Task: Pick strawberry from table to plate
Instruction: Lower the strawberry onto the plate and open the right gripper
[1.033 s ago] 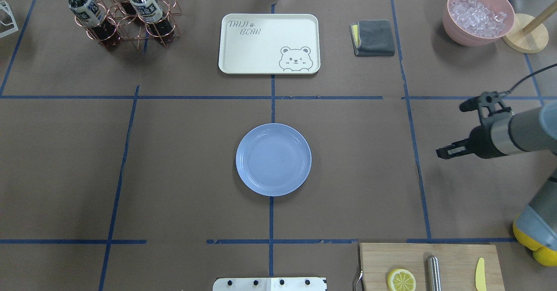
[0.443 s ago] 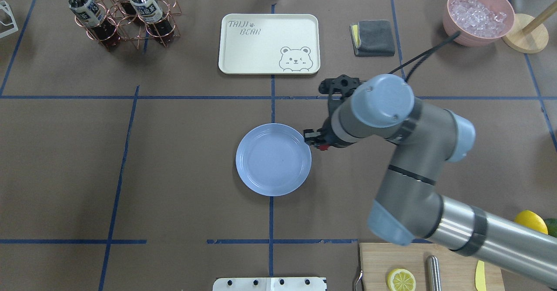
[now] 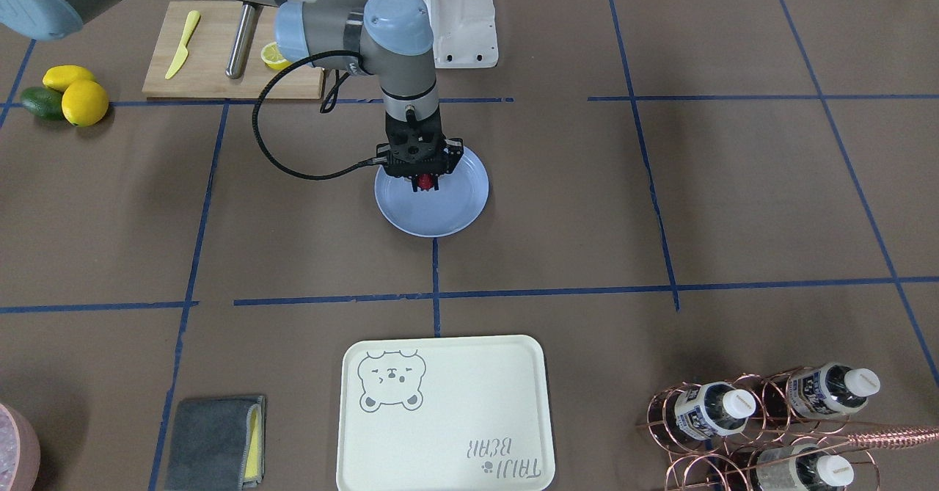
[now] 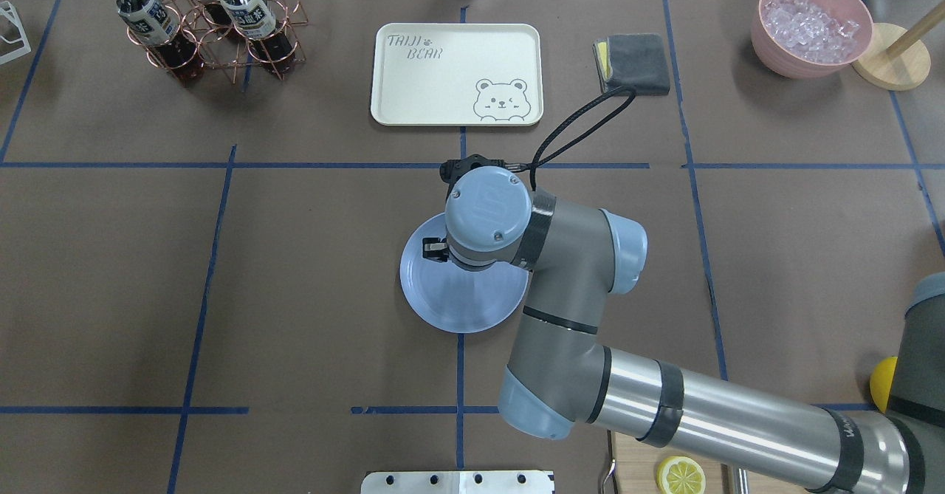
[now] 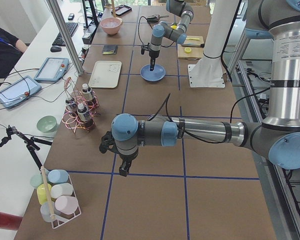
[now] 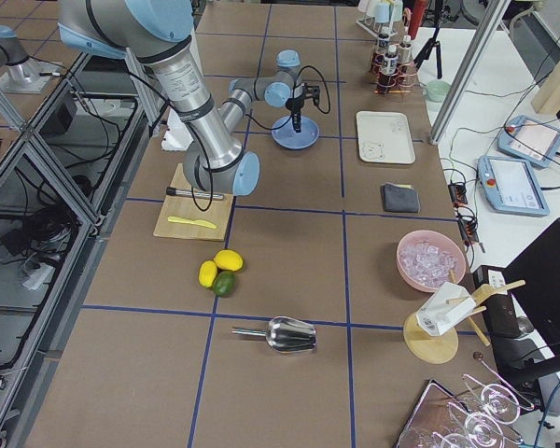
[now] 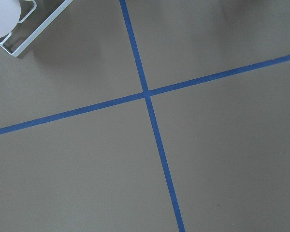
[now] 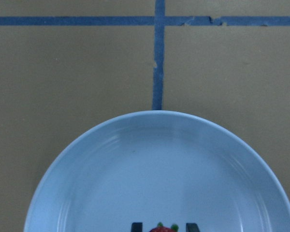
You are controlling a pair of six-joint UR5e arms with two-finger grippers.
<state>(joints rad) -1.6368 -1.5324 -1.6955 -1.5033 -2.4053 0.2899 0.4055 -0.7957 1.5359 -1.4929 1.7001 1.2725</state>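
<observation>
The small red strawberry (image 3: 424,181) hangs between the fingers of my right gripper (image 3: 424,185), which is shut on it just above the light blue plate (image 3: 440,219). In the right wrist view the strawberry (image 8: 162,229) peeks in at the bottom edge over the plate (image 8: 159,164). From overhead the right arm covers the berry and much of the plate (image 4: 435,306) on the brown table (image 4: 295,258). My left gripper (image 5: 122,169) hovers over bare table far to the left; I cannot tell whether it is open or shut.
A cream bear-print tray (image 4: 456,73), a bottle rack (image 4: 214,21), a grey cloth (image 4: 633,62) and a pink bowl of ice (image 4: 812,25) line the far side. A cutting board (image 3: 213,73) and lemons with an avocado (image 3: 66,95) sit near the robot's right.
My right arm has swept left from the table's right side, past the plate's right rim, to over the plate, with the strawberry in its gripper.
</observation>
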